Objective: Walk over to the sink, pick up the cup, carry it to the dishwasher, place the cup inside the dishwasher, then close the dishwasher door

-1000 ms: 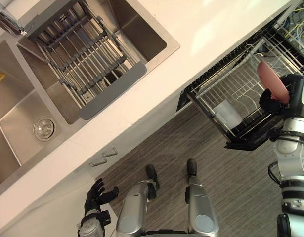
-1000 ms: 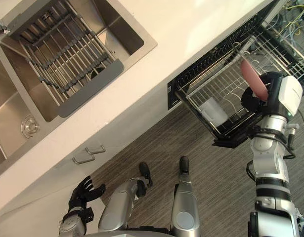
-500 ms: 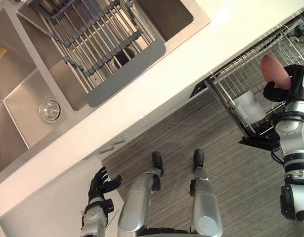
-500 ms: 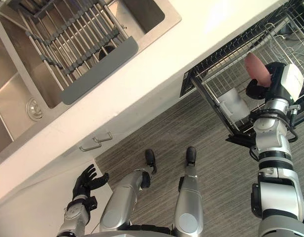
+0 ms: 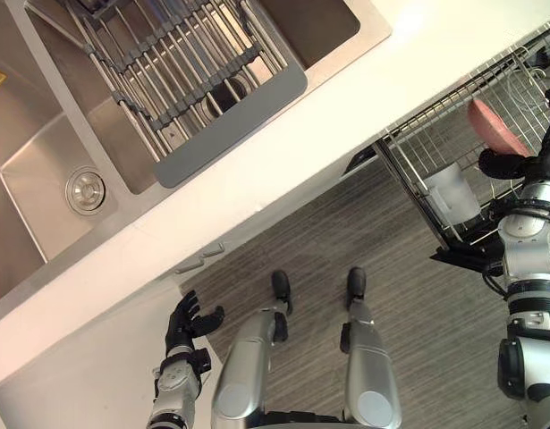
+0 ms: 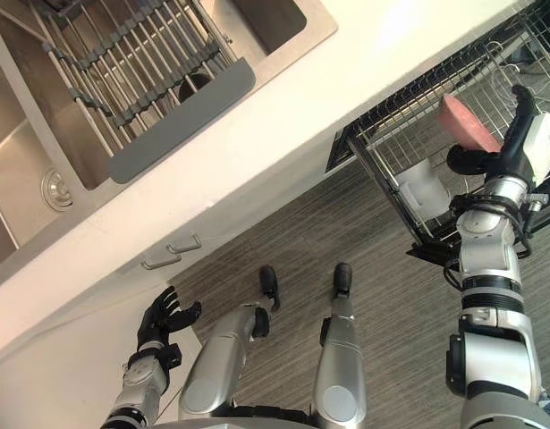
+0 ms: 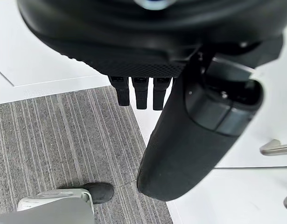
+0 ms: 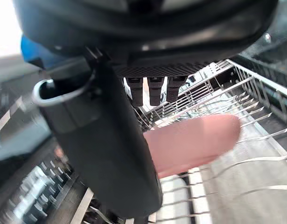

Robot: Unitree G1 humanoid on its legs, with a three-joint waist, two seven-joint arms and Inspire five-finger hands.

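Note:
The pink cup (image 5: 494,127) lies tilted over the wire rack (image 5: 427,152) of the pulled-out dishwasher at the right. My right hand (image 6: 528,143) is right beside it, fingers straight and pointing away, thumb (image 6: 471,161) reaching under the cup's near end. In the right wrist view the cup (image 8: 194,142) lies across the rack wires just past the thumb, with no fingers curled round it. My left hand (image 5: 187,317) hangs open and empty at the lower left, in front of the white cabinet.
A white plastic holder (image 5: 452,194) sits in the rack's near corner. The white counter (image 5: 346,116) runs across, with the steel sink (image 5: 42,206) and a grey drying rack (image 5: 185,80) at the upper left. Cabinet handles (image 5: 201,259) sit below the counter. Grey striped floor lies beneath.
My right hand's fingers have straightened off the cup, which now rests over the rack. The camera has shifted. The left hand has stayed idle.

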